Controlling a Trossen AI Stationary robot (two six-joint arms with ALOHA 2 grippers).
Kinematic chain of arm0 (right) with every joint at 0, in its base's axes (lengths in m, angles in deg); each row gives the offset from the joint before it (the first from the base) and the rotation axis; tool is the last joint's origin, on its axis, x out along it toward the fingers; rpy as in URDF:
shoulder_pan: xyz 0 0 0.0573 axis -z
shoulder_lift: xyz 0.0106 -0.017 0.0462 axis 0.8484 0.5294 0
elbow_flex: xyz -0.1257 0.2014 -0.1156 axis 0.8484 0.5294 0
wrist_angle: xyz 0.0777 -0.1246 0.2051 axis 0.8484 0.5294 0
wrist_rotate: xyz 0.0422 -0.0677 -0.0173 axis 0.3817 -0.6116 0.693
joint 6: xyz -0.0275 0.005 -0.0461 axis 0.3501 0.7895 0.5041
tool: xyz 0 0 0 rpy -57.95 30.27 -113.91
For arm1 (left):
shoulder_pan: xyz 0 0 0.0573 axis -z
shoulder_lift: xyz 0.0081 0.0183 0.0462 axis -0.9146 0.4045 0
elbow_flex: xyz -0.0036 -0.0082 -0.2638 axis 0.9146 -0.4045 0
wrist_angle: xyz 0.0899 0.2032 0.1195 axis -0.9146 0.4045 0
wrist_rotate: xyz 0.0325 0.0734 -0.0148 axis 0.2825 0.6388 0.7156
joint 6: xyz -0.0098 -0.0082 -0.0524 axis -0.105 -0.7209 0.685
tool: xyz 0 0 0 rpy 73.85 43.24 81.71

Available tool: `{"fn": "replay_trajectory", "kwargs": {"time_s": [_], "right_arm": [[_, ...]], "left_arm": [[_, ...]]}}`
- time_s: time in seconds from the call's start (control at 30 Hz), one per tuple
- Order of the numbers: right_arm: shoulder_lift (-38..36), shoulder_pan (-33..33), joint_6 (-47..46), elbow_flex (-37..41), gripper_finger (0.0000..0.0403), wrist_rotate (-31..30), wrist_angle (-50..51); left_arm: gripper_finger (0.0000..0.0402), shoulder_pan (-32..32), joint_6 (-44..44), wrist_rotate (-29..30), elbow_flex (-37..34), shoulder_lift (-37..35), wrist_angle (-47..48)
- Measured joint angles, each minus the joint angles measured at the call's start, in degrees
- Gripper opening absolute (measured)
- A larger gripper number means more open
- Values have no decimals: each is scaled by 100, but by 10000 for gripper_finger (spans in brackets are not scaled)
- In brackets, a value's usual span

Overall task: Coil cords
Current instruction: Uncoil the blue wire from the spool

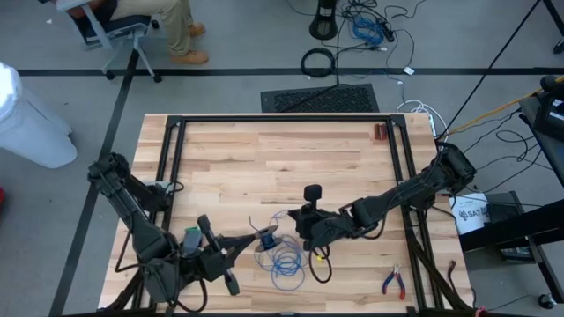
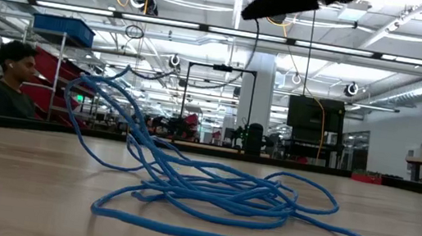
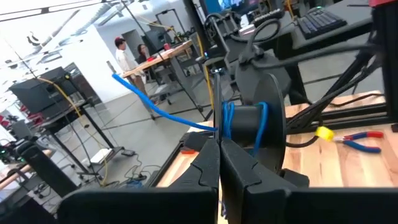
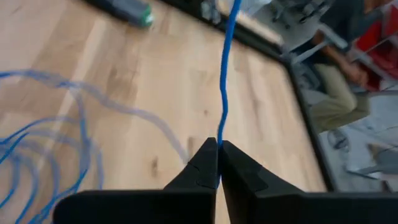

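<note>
Landmark: the black plastic spool (image 3: 252, 121). My left gripper (image 3: 219, 155) has its fingers closed on the rim of one of the spool's flanges, holding the spool itself, with a few turns of the thin blue flexible wire (image 1: 284, 261) wrapped around the hub. The hold seems meant to anchor the wrapped turns so they don't slip off while more gets wound.

My right gripper (image 4: 217, 163) sits just beside the spool on the side away from the left arm. Its fingers are pinched on a strand of the same wire, which runs up taut from the tips. Probably I hold it taut so the wire feeds onto the spool without kinks.

Most of the wire lies loose on the light wooden butcher-block table (image 1: 264, 158), in messy overlapping loops just beside the spool towards the near edge. The low view shows strands rising off the pile towards the grippers.

My judgement is that coiling is early, with only a few turns wound and most of the wire slack.

The red-handled pliers (image 1: 393, 282) lie well apart from the spool, unused.
</note>
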Motion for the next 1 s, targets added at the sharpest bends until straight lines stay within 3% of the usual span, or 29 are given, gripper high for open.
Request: {"fn": "replay_trajectory", "kwargs": {"time_s": [0.2,0.43,0.6,0.87,1.0], "right_arm": [[-546,-192,-661,0,46,354,586],[-1228,-475,-1129,0,65,2326,577],[-1175,-706,-1058,0,65,1939,40],[-476,-734,67,0,66,1742,-1686],[-100,-680,389,0,66,1300,-2125]], "left_arm": [[2,68,7,-20,0,0,273],[2,8,80,-20,1,0,513],[2,-25,307,-20,1,2,776],[2,-29,313,-46,1,4,861],[2,-29,315,-330,0,4,864]]}}
